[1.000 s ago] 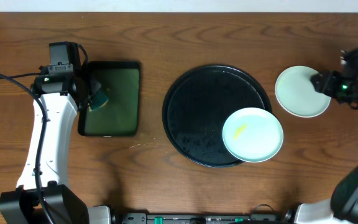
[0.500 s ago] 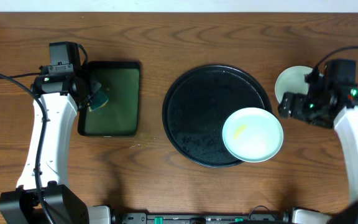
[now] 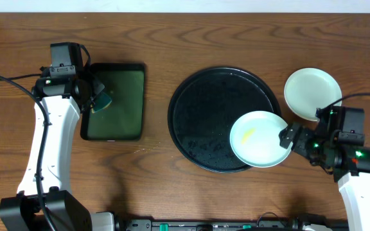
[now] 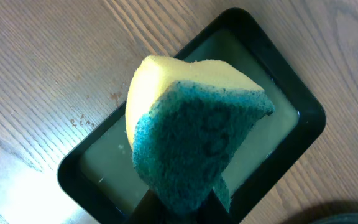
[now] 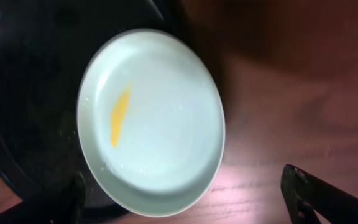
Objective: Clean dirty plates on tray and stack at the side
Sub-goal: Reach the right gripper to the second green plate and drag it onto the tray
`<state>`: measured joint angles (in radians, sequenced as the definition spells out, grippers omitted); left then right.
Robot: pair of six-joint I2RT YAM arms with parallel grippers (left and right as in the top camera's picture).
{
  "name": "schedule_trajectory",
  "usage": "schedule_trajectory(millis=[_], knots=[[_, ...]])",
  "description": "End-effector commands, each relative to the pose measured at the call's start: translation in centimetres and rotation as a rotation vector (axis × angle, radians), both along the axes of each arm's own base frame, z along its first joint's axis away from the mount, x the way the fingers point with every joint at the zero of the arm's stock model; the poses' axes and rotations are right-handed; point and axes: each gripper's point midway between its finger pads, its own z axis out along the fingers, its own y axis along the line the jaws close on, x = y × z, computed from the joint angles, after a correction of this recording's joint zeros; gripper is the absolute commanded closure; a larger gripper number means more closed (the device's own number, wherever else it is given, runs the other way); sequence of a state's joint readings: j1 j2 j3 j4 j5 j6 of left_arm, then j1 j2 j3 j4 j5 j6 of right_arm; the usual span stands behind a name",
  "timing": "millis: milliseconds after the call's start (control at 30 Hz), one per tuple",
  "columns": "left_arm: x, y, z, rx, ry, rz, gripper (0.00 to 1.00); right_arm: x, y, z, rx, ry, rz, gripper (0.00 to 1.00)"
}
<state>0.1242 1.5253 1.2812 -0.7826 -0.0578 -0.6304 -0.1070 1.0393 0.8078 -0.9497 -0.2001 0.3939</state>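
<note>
The wooden worktop (image 3: 172,38) carries everything, and the large round black tray (image 3: 201,122) sits near its middle. Well to the left of the tray, the left gripper (image 3: 100,101) hangs over a smaller rectangular dark-green tray (image 3: 124,109) with a black rim. Its jaws are closed on a sponge (image 4: 191,130). The left wrist view shows the sponge with a yellow body and a rough blue-green scouring face turned toward the camera, raised above the green tray and not resting in it.

The black tray's glossy, speckled surface is bare on its left and upper parts. A pale mint plate (image 3: 261,138) lies at the tray's lower right, partly on the tray and overhanging the rim onto the worktop side. A short yellow smear (image 5: 120,115) marks the plate's inner surface, on the half nearer the tray's centre.

Just right of the tray, the right gripper (image 3: 287,136) sits at the outer edge of this smeared plate. Its jaws stand wide open and grip nothing; in the right wrist view the two fingers (image 5: 303,186) show at the lower corners, well apart.

Beyond the tray's upper right rim, apart from it, another pale plate (image 3: 310,91) rests flat on the worktop. Whether more than one plate is stacked there cannot be told.
</note>
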Motion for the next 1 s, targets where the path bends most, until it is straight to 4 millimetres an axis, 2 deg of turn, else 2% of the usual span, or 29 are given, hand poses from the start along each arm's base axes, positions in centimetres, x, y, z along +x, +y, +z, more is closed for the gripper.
schedule_trajectory(millis=[0,100,200,433,567,667,800,967], knots=[[-0.3,0.2,-0.3,0.004,0.01,-0.003,0.92,-1.3,-1.1,-1.8,0.001,0.125,-0.187,0.04],[-0.3,0.2,-0.3,0.004,0.01,-0.003,0.92,-2.4,-2.3,-3.4,-0.051,0.229,-0.284,0.03],[-0.3,0.2,-0.3,0.004,0.01,-0.003,0.93,-2.4,-2.6,-4.7,-0.066,0.29,-0.29,0.02],[-0.3,0.2,-0.3,0.004,0.01,-0.003,0.92,-2.0,-1.1,-7.5,-0.08,0.391,-0.218,0.04],[-0.3,0.2,-0.3,0.004,0.01,-0.003,0.92,-1.3,0.6,-7.7,-0.086,0.369,-0.171,0.05],[-0.3,0.2,-0.3,0.004,0.01,-0.003,0.92,-1.2,1.4,-7.7,-0.084,0.363,-0.186,0.15],[-0.3,0.2,-0.3,0.004,0.01,-0.003,0.92,-1.3,1.5,-7.8,-0.095,0.367,-0.2,0.22],[-0.3,0.1,-0.3,0.004,0.011,-0.003,0.92,-2.3,1.2,-8.6,-0.111,0.395,-0.219,0.23]])
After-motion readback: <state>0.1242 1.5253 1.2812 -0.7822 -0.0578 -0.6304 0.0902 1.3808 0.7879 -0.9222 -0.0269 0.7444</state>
